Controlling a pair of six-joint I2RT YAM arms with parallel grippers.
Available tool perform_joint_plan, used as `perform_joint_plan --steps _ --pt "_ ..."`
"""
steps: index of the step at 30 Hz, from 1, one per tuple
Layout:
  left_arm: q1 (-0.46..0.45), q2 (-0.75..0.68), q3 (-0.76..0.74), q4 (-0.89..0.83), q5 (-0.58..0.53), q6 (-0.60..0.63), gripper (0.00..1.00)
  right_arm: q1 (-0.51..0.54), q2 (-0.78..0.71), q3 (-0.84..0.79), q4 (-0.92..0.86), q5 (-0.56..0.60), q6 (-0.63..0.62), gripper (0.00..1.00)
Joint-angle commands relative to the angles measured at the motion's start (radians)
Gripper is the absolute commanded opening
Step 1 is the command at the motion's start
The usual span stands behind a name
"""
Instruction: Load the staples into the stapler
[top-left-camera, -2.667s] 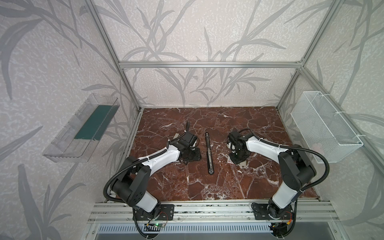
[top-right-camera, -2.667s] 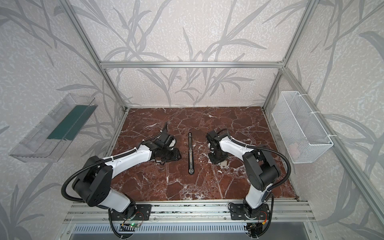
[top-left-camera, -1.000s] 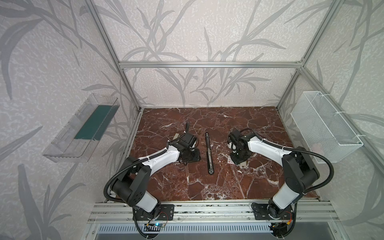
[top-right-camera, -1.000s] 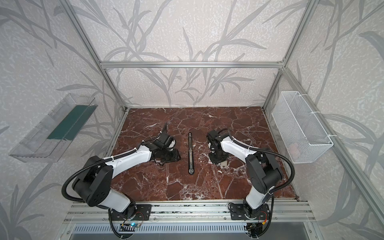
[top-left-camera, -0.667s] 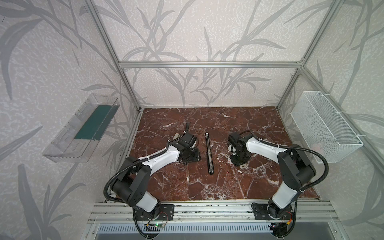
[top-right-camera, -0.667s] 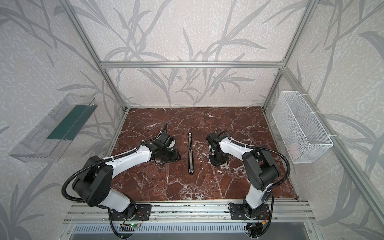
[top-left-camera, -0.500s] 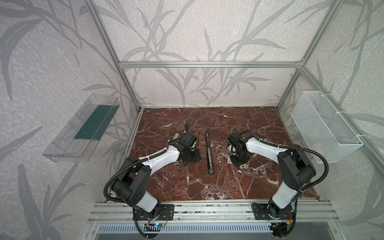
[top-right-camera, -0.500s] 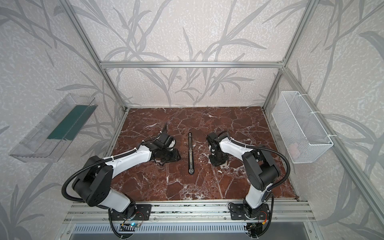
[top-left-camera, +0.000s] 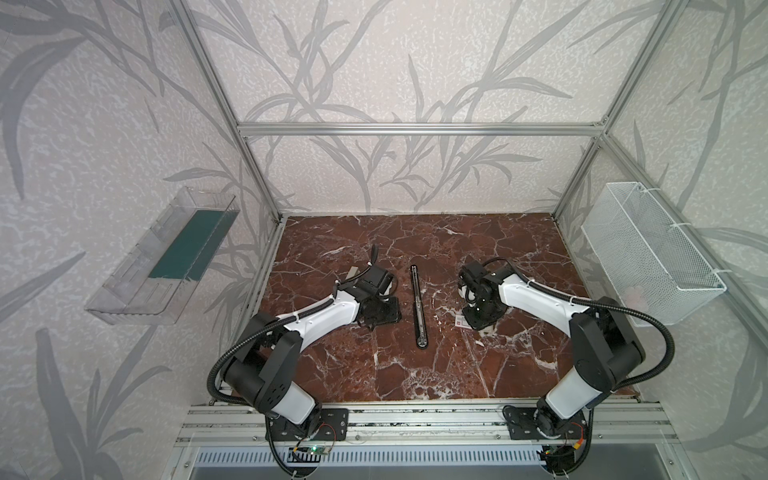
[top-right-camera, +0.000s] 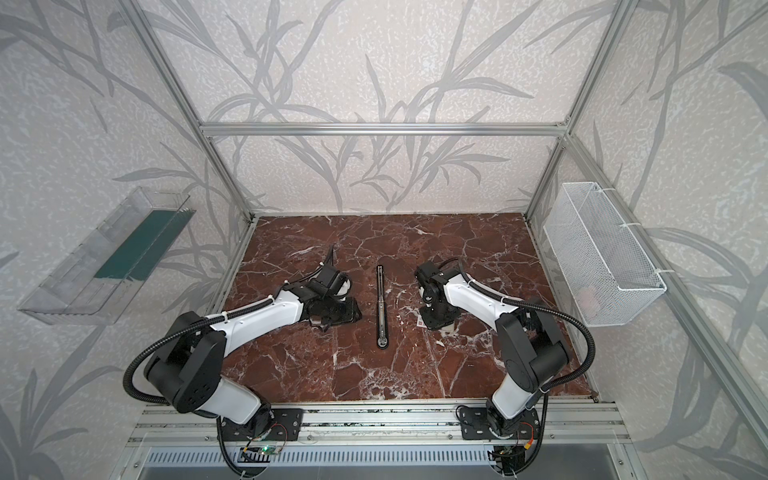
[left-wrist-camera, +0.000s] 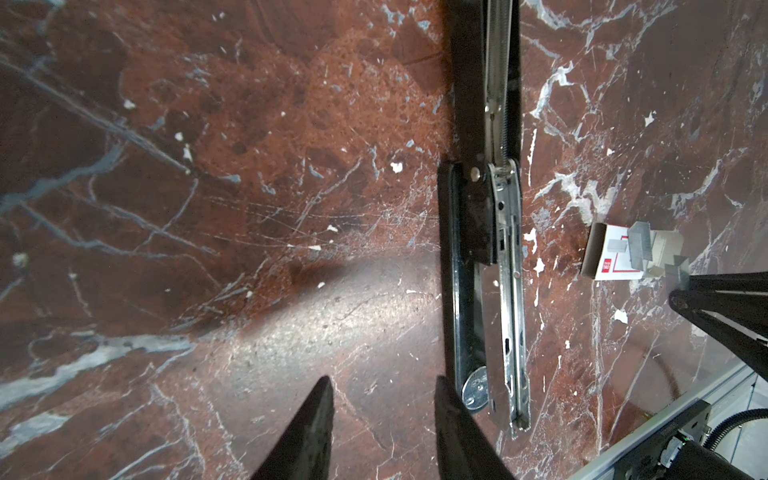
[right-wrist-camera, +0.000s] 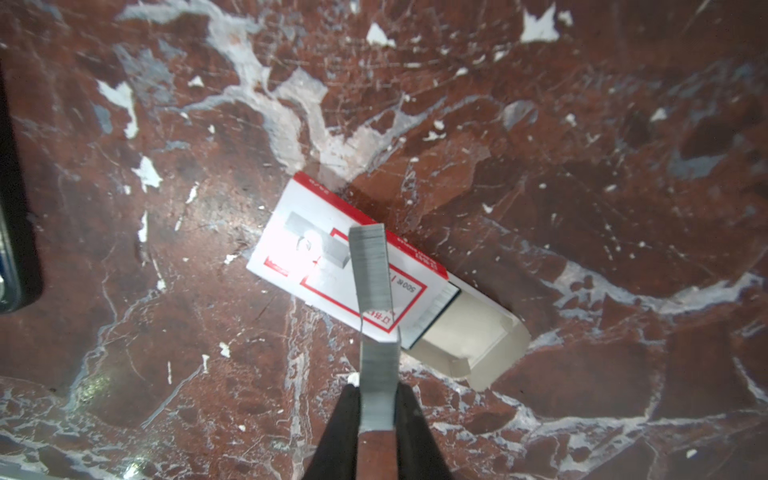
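The black stapler (top-left-camera: 417, 309) (top-right-camera: 381, 309) lies opened out flat in the middle of the table, its silver rail (left-wrist-camera: 509, 291) facing up. My left gripper (left-wrist-camera: 383, 386) (top-left-camera: 376, 318) hangs open and empty just beside the stapler's end. A white, red-printed staple box (right-wrist-camera: 286, 249) (left-wrist-camera: 611, 257) (top-left-camera: 462, 321) lies to the right of the stapler with its off-white tray slid out. My right gripper (right-wrist-camera: 377, 395) (top-left-camera: 480, 320) is shut on a grey strip of staples (right-wrist-camera: 372, 282), which reaches out towards the box. Another strip lies on the box.
A white wire basket (top-left-camera: 648, 253) hangs on the right wall. On the left wall is a clear plastic tray (top-left-camera: 166, 257) with a green insert. An aluminium rail (top-left-camera: 415, 419) runs along the table's front edge by the arm bases.
My right gripper's jaws have narrowed onto the staple strip, and its wrist has shifted slightly over the box. The left arm and the stapler have not moved.
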Motion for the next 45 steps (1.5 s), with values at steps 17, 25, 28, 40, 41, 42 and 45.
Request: perform_joint_plan --steps 17,25,28,40,41,42,45 --pt "-0.015 0.112 0.051 -0.028 0.026 -0.014 0.42 0.003 -0.133 0.057 0.153 -0.225 0.009 0.19" --pt "-0.063 0.225 0.112 -0.027 0.084 -0.006 0.42 0.003 -0.095 0.095 0.131 -0.232 0.034 0.19" --pt "-0.076 0.251 0.131 -0.024 0.106 0.001 0.42 0.003 -0.076 0.106 0.122 -0.237 0.043 0.19" --pt "-0.105 0.27 0.149 0.02 0.147 0.022 0.41 0.075 0.015 0.173 0.126 -0.237 0.11 0.18" --pt "-0.102 0.257 0.137 0.018 0.135 0.02 0.41 0.081 0.02 0.175 0.131 -0.237 0.12 0.18" --pt "-0.097 0.233 0.119 0.017 0.117 0.015 0.41 0.089 0.029 0.183 0.136 -0.234 0.131 0.18" --pt "-0.064 0.142 0.039 0.033 0.065 -0.012 0.41 0.119 0.053 0.208 0.144 -0.204 0.165 0.18"
